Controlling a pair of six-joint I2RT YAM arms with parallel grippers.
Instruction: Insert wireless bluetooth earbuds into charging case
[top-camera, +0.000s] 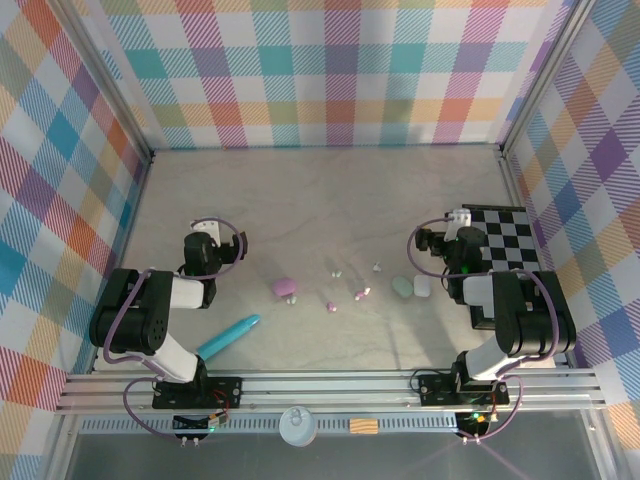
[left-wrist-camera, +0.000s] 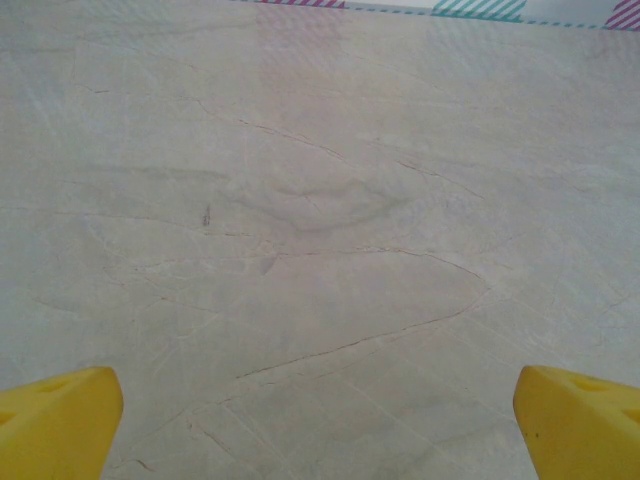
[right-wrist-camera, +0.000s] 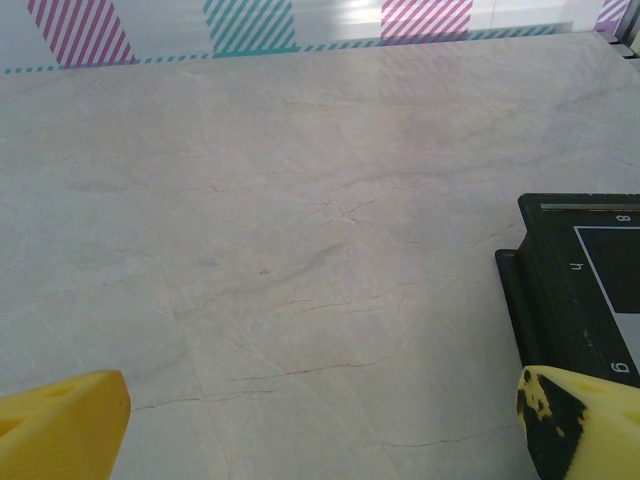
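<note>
**Earbuds loose on the table, three cases waiting, both grippers wide open**

From overhead there are three little pebble-shaped cases. The purple case (top-camera: 284, 286) sits left of centre. The mint case (top-camera: 402, 287) and white case (top-camera: 422, 286) are touching side by side further right, close to the right arm. I honestly can't tell whether any of them is open, or whether anything is inside; they're too small from up there.

The earbuds (top-camera: 362, 293) are just tiny pastel specks scattered on the table (top-camera: 300, 190) between the purple case and the mint one. A couple look purplish and a couple pale white or mint. I can't make out stems or which way they lie.

The overhead view also gives you a turquoise stick (top-camera: 228, 336) lying diagonally by the left arm, and a checkerboard (top-camera: 505, 240) beside the right arm.

The wrist views add the finger detail. The left gripper (left-wrist-camera: 315, 385) has its yellow fingers (left-wrist-camera: 60, 420) spread to the frame corners, with bare marbled tabletop between them. The right gripper (right-wrist-camera: 322, 388) is spread the same way with nothing held, and the checkerboard's black corner with printed numbers sits by its right finger.
</note>
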